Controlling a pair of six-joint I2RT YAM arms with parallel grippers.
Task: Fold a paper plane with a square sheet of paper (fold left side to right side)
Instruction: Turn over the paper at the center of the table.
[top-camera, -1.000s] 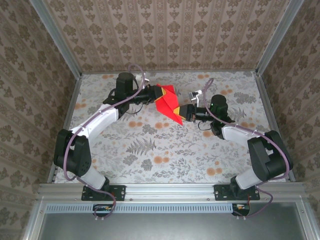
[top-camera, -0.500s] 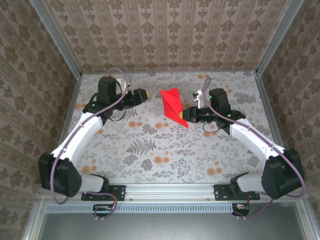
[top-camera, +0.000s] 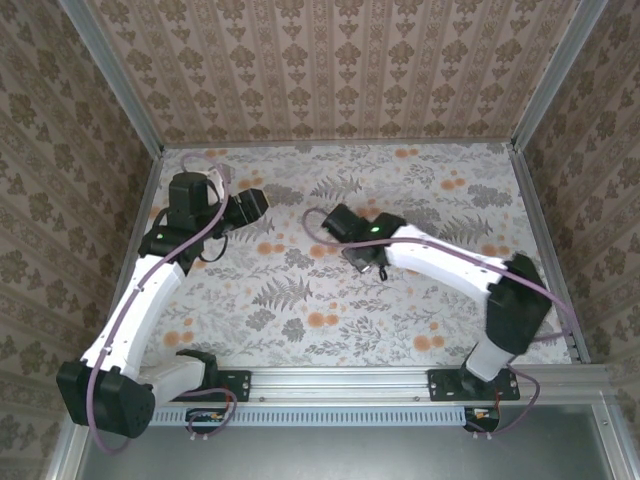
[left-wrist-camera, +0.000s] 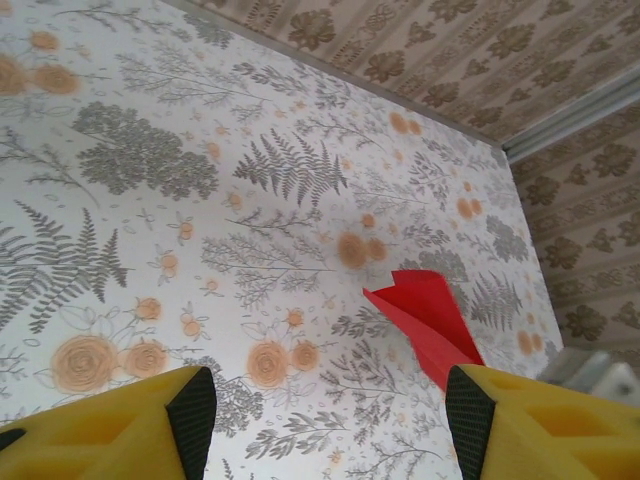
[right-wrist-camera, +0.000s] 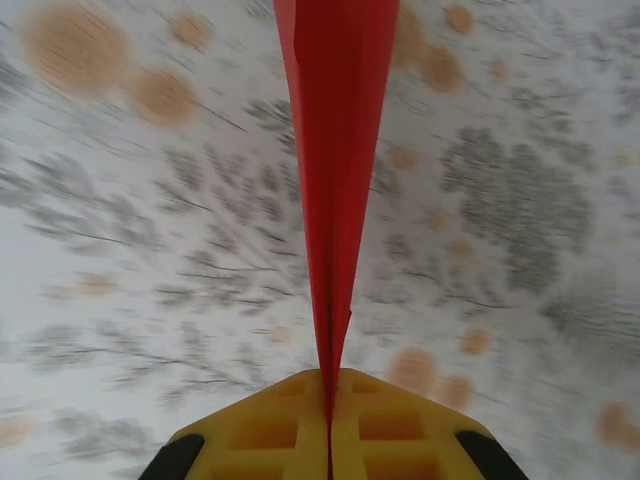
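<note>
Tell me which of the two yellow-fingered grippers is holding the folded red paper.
The right gripper: it is pinched shut on the bright red folded paper; the left gripper stands open, empty, apart from it.

The paper plane (right-wrist-camera: 335, 150) runs past the top edge; the table (right-wrist-camera: 120, 250) is blurred.
</note>
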